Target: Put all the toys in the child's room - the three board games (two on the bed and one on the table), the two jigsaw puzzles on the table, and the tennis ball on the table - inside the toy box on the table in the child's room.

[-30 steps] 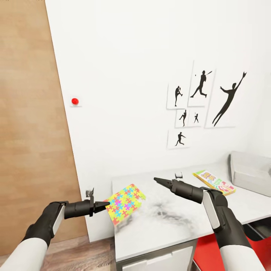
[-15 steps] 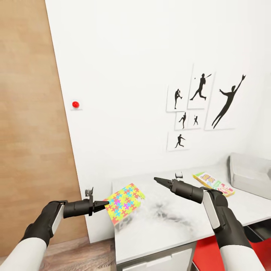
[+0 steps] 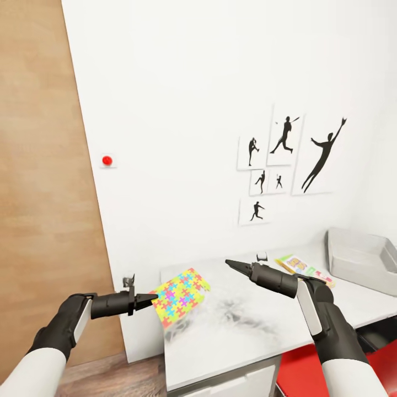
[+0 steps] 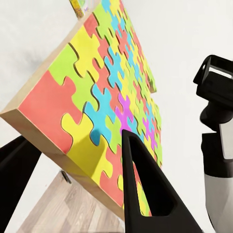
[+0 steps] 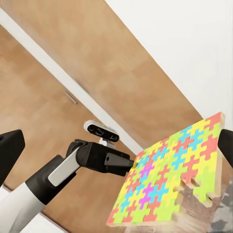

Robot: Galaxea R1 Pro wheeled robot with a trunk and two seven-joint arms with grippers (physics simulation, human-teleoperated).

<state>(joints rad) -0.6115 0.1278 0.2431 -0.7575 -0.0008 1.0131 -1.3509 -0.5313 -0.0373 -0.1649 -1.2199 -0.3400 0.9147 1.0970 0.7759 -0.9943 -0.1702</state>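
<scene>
One jigsaw puzzle [image 3: 180, 296] is at the left gripper, above the table [image 3: 248, 331] corner in the head view. The left gripper [image 3: 148, 300] sits at one edge, at the puzzle's 9 o'clock. Left wrist view: fingers spread either side of the puzzle [image 4: 104, 97] edge, one dark finger [image 4: 145, 189] over the top face. I cannot tell whether a pad touches.

Handling, judged: thin stiff board, wooden-looking side, light, smooth printed top that is probably slippery. Flat on the surface it gives no purchase, so an overhang is the place to pinch, top and bottom faces. A grip far from centre will likely let it tilt; interlocked pieces might separate if bent.

Right gripper [image 3: 234, 266] hovers above the table at about 2 o'clock from the puzzle's centre, well apart from it, fingers nearly together, holding nothing.

Head view adds the toy box [image 3: 361, 259] at 3 o'clock, with a board game [image 3: 305, 268] between it and the right arm. Right wrist view shows the puzzle's [image 5: 170, 179] thickness and the left gripper [image 5: 127, 164] at its edge.
</scene>
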